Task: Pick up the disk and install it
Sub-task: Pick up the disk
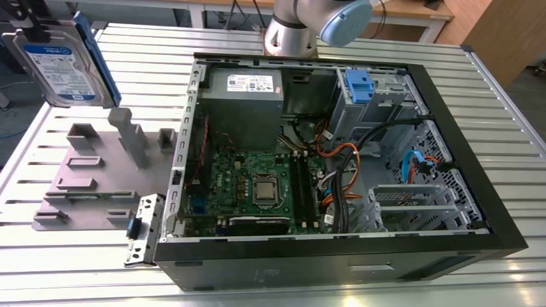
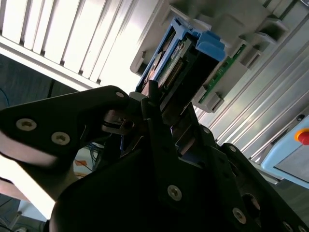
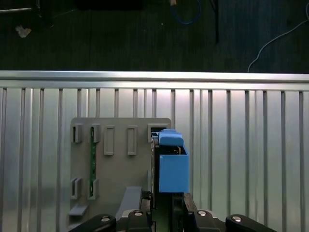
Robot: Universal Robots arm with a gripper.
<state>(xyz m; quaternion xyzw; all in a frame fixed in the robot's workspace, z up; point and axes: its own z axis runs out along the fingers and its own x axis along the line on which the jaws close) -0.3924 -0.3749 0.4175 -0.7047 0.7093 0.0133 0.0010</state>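
I have the disk (image 1: 64, 67) clamped in the gripper (image 3: 166, 205), jaws closed on its sides. It hangs tilted in the air over the grey fixture (image 1: 85, 185) on the table (image 1: 495, 83), well apart from the open case (image 1: 477, 166) on the exterior view's right. In the first wrist view its blue end (image 3: 171, 164) points away from the gripper, toward the fixture.

My first worry is the grip. The hold looks narrow and near one end, so a fast swing could let the disk pivot or slip, and a fall would land on the fixture's upright posts.

The second risk, as I judge it, is the case itself. The bay (image 1: 375, 96) sits by the near wall with cables (image 1: 341, 166) close beside it. A tilted entry could snag a wire, jam the rails or knock the board (image 1: 256, 185).
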